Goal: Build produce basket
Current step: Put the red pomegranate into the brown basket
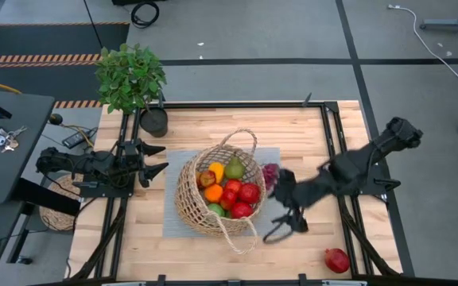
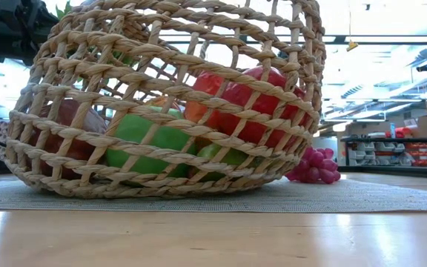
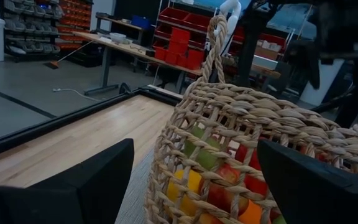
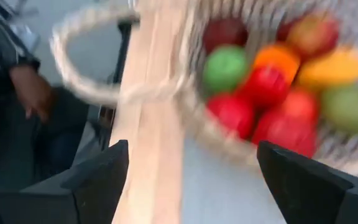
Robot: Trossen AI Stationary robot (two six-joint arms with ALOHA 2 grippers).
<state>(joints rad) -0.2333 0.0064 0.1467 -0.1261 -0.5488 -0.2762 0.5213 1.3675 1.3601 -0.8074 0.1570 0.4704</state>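
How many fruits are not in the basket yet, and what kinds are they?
Purple grapes: 1 bunch
Red pomegranate: 1
Total: 2

Basket (image 1: 189, 195): tan wicker, open lattice weave, with pale loop handles. Contents seen from above: red apples (image 1: 241, 199), one orange fruit (image 1: 213, 193), one yellow fruit (image 1: 216, 169), one green pear (image 1: 234, 168), one green apple (image 1: 215, 210). Grapes (image 1: 270, 175): purple, just beside the basket; magenta-pink in the low view. Pomegranate (image 1: 336, 260): red. Mat (image 1: 173, 226) under the basket: plain grey. Table (image 1: 133, 230): light wood planks with a black frame. Both arms: dark, near black. Potted plant (image 1: 131, 75): leafy green, in a black pot. Floor: grey, with black lines and an orange-and-black striped strip. Shelving bins in the left wrist view: red
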